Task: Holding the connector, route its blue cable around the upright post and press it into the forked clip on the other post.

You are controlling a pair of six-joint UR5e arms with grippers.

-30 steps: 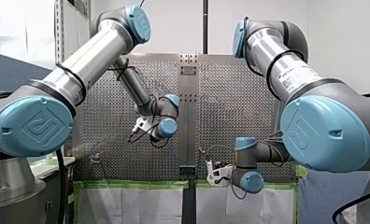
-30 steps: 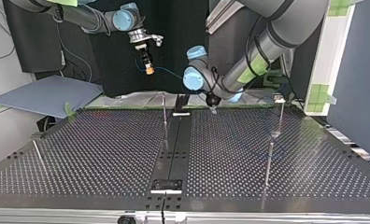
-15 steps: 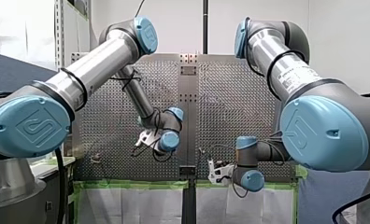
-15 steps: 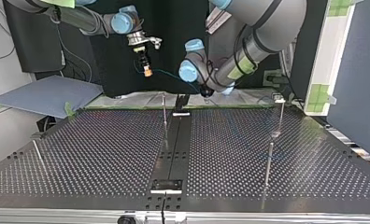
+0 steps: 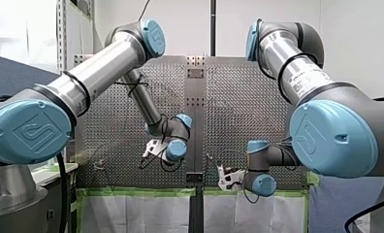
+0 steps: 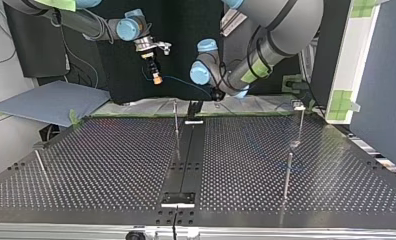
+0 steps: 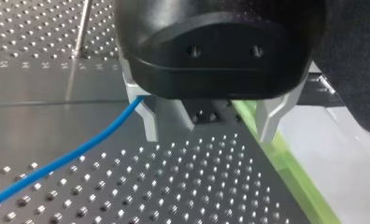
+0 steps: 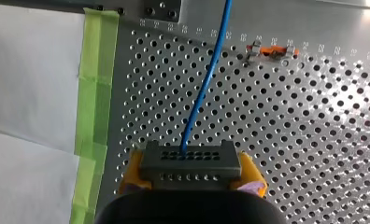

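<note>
Right gripper (image 8: 192, 176): yellow pads pinching the grey connector (image 8: 191, 161), held in the air at upper left of centre in my top view. Blue cable (image 8: 205, 81) runs from it to my left gripper (image 7: 209, 127), whose metal fingers are spread, the cable passing beside one. Upright post (image 6: 176, 125) stands below the cable, not touching it.

Robot lab: perforated table (image 6: 111, 165), green tape (image 8: 92, 84).
</note>
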